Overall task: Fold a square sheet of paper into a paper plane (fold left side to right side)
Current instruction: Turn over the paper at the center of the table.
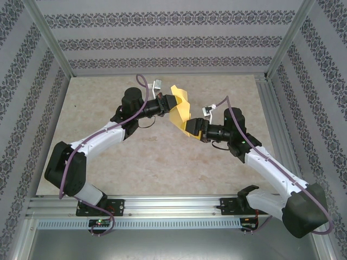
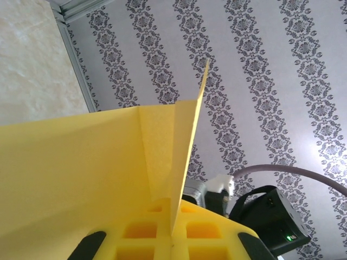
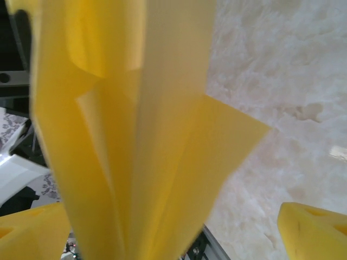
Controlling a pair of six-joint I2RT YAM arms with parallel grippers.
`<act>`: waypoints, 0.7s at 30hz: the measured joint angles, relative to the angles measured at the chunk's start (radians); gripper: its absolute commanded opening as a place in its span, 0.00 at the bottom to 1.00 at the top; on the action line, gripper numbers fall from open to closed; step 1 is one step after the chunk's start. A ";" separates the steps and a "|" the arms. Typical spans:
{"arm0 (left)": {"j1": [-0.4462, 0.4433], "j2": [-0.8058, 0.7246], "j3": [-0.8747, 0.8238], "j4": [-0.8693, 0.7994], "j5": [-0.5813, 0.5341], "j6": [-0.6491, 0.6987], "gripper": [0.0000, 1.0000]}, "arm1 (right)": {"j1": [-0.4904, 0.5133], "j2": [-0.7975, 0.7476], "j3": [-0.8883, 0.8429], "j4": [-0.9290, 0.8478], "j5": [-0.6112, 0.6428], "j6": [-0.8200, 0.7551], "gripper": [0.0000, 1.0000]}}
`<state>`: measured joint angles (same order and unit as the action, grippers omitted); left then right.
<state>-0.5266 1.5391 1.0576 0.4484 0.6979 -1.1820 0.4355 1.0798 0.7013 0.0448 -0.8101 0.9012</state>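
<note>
Left claw (image 1: 169, 103): clamped shut on the paper plane (image 1: 181, 111), gripping one end of it. In the left wrist view the yellow paper (image 2: 81, 173) rose straight out of the seam between the closed pads (image 2: 230, 230).
Right claw (image 1: 191, 129): jaws stood wide apart and gripped nothing, with the paper's lower end between them. In the right wrist view one finger (image 3: 314, 230) was well clear of the paper (image 3: 135, 135). The other finger (image 3: 32, 233) sat just beside it, contact impossible to tell.
Paper plane: held in the air between the two wrists, part-folded, its flaps fanning out from a centre crease.
Table (image 1: 162, 157): beige marbled top, below the paper.
</note>
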 measured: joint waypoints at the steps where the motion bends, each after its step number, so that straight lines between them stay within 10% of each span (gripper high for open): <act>1: 0.000 0.000 0.000 0.000 0.000 0.000 0.05 | 0.007 0.000 0.001 0.010 0.002 0.006 0.86; 21: -0.011 0.000 0.000 -0.001 0.000 0.006 0.23 | 0.014 0.000 0.027 0.011 0.024 0.021 0.01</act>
<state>-0.5377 1.5391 1.0576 0.4473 0.6975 -1.1763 0.4492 1.0798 0.7280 0.0555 -0.7860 0.9222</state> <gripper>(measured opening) 0.192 0.077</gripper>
